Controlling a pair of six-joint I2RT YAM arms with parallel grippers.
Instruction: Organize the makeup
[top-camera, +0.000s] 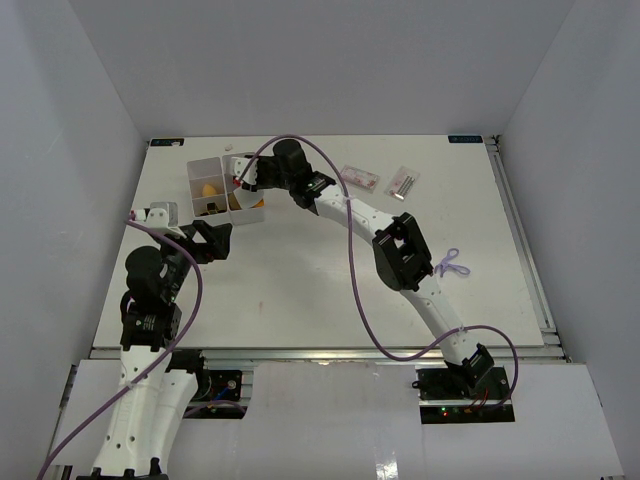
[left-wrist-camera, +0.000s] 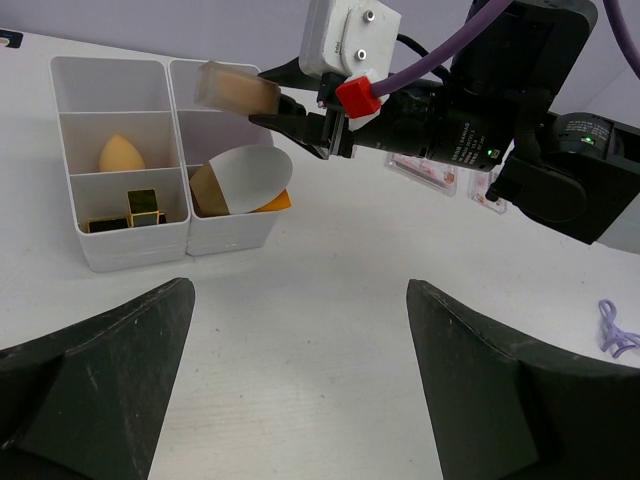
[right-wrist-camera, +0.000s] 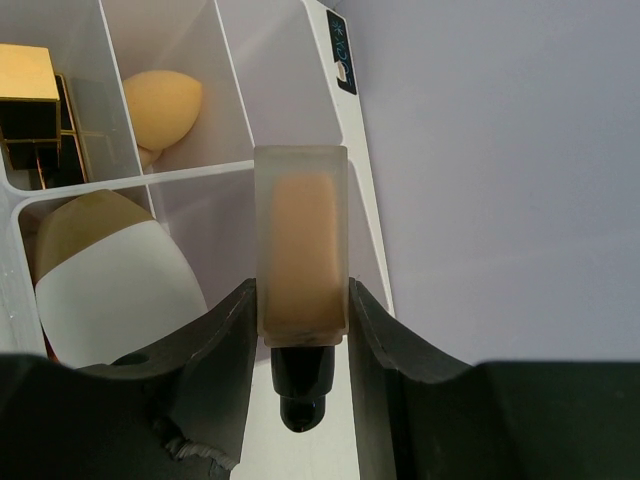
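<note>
My right gripper (right-wrist-camera: 300, 292) is shut on the tan black-capped bottle (right-wrist-camera: 300, 240) and holds it lying level above the white compartmented box (left-wrist-camera: 130, 255), over its far right part. In the box lie a beige sponge (left-wrist-camera: 120, 153), black-and-gold lipstick tubes (left-wrist-camera: 130, 210) and the orange white-capped tube (left-wrist-camera: 245, 180). The bottle (left-wrist-camera: 238, 88) also shows in the left wrist view, sticking out of the right gripper (top-camera: 243, 180). Two clear flat packets (top-camera: 360, 178) (top-camera: 403, 183) lie on the table right of the box. My left gripper (left-wrist-camera: 300, 290) hangs open over bare table in front of the box.
A purple twist of cord (top-camera: 452, 265) lies on the table at the right, beside the right forearm. The right arm reaches across the table's middle to the box (top-camera: 205, 163). White walls close in the table on three sides.
</note>
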